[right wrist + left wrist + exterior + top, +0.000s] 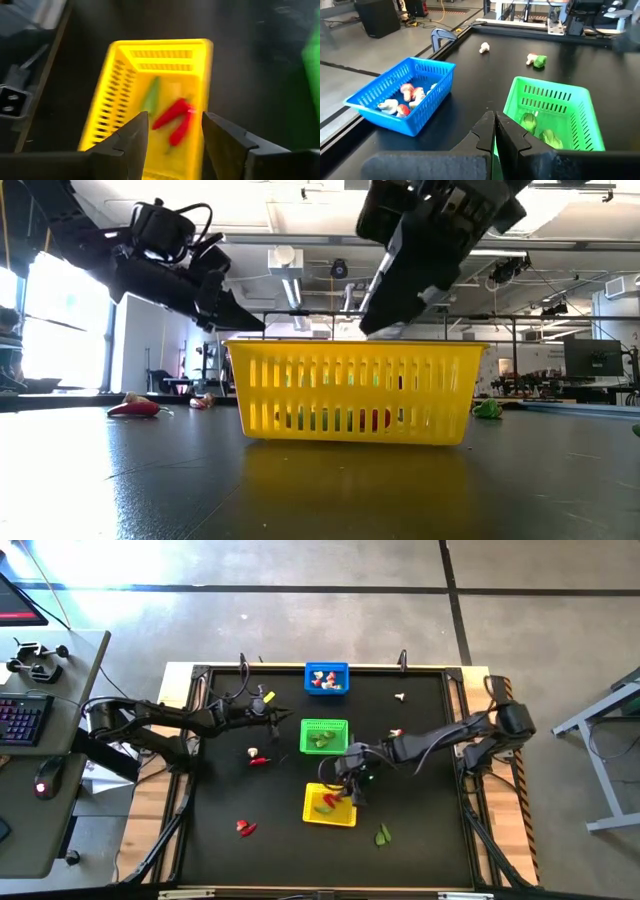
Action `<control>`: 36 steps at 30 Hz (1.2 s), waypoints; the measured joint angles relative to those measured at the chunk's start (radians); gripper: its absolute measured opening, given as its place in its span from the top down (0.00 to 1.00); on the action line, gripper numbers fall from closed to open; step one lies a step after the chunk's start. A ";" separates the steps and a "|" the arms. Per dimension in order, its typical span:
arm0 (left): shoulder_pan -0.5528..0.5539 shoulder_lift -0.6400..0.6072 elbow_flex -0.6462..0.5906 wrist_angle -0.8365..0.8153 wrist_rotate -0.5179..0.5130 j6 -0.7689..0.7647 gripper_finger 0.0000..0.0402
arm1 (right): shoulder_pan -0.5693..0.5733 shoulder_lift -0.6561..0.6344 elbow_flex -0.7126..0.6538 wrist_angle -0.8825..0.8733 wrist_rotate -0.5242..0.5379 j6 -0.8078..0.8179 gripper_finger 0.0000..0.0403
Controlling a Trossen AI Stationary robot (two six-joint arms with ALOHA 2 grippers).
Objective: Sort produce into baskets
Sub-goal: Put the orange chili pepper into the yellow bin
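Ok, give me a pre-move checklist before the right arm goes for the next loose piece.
1. Right gripper open and holding nothing: ok.
2. Red chillies lying inside the yellow basket: ok.
3. Right gripper clear of the yellow basket's rim, raised above it: ok.
4. Left gripper shut, beside the green basket, away from the right arm: ok.
5. Loose green leafy bit on the table near the yellow basket, unobstructed: ok.

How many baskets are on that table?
3. The blue basket sits at the far edge, the green basket in the middle, and the yellow basket nearest, with the right claw above its rim.
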 joint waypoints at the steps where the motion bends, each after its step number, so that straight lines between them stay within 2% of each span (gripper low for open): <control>1: 0.000 -0.002 0.000 0.000 0.010 0.000 1.00 | -0.001 -0.020 0.000 -0.028 0.027 -0.011 0.58; 5: 0.000 -0.021 0.015 -0.052 0.073 0.005 1.00 | -0.017 -0.086 -0.006 -0.106 0.112 -0.092 0.72; 9: 0.000 -0.041 0.083 -0.233 0.119 0.038 1.00 | -0.056 -0.115 -0.043 -0.110 0.107 -0.168 0.92; 11: 0.000 -0.043 0.124 -0.345 0.123 0.071 1.00 | -0.079 -0.116 -0.075 -0.092 0.094 -0.187 0.98; 14: 0.000 -0.043 0.186 -0.491 0.089 0.102 1.00 | -0.109 -0.116 -0.143 -0.006 0.093 -0.190 0.96; 20: 0.018 -0.044 0.280 -0.690 -0.083 0.086 1.00 | -0.161 -0.172 -0.296 0.240 0.101 -0.189 0.99; 23: 0.049 -0.042 0.295 -0.746 -0.084 0.087 1.00 | -0.188 -0.219 -0.366 0.335 0.108 -0.177 0.99; 26: 0.081 -0.041 0.294 -0.828 -0.063 0.158 1.00 | -0.215 -0.265 -0.417 0.392 0.108 -0.174 0.99; 29: 0.126 -0.041 0.294 -0.940 -0.015 0.205 1.00 | -0.246 -0.290 -0.450 0.400 0.108 -0.187 1.00; 31: 0.158 -0.041 0.293 -0.993 0.004 0.185 1.00 | -0.270 -0.296 -0.459 0.406 0.108 -0.191 1.00; 34: 0.200 -0.041 0.293 -1.013 0.004 0.156 1.00 | -0.304 -0.299 -0.462 0.404 0.108 -0.207 1.00; 36: 0.217 -0.041 0.293 -1.018 0.000 0.194 0.99 | -0.322 -0.299 -0.462 0.399 0.105 -0.224 1.00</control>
